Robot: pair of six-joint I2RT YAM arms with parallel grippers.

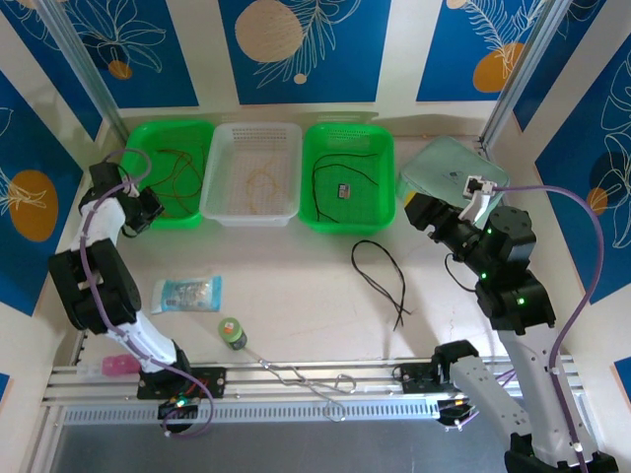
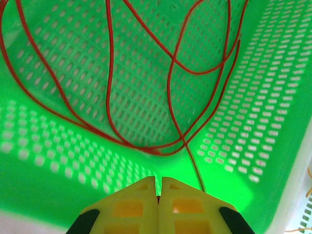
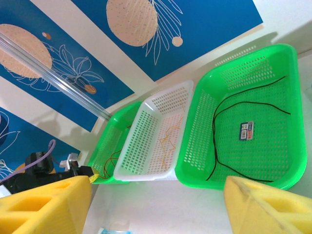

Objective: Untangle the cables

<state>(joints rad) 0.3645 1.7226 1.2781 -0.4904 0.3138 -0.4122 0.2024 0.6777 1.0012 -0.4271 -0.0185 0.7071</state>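
Inside the left green tray [image 2: 273, 122], red cable [image 2: 184, 140] lies just ahead of the left hand [image 2: 158, 181], pressed together; right hand [image 3: 158, 187] stands spread.

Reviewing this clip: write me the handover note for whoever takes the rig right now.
Left gripper shut in the left green tray by the red cable; pinch unclear.
Right gripper open, empty.
Yellow-tan cable in the white tray, one black cable in the right green tray, a second black cable loose on the table.
Done: three cables separated into trays.
Left: the loose black cable.
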